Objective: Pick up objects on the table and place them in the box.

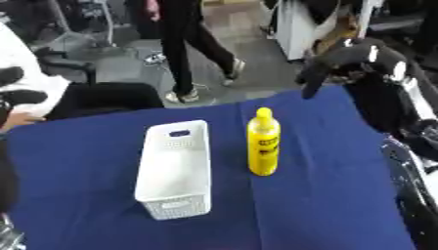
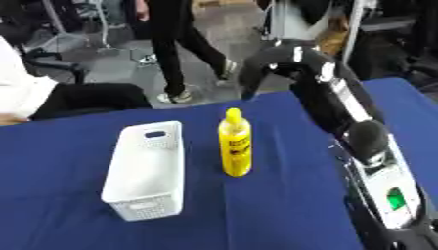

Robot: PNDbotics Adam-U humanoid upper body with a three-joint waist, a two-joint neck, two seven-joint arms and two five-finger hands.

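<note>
A yellow bottle (image 1: 263,143) with a yellow cap stands upright on the blue table, just right of a white perforated box (image 1: 175,168) that looks empty. My right hand (image 1: 329,67) hangs above the table's far right edge, up and to the right of the bottle, apart from it. Its fingers droop downward, relaxed, holding nothing. The right arm (image 2: 342,112) runs from the lower right up to that hand. My left hand shows only at the far left edge of the left eye view.
The blue table (image 1: 325,205) has bare cloth in front of and right of the bottle. A seated person in white is at the far left edge, and another person walks on the floor behind the table.
</note>
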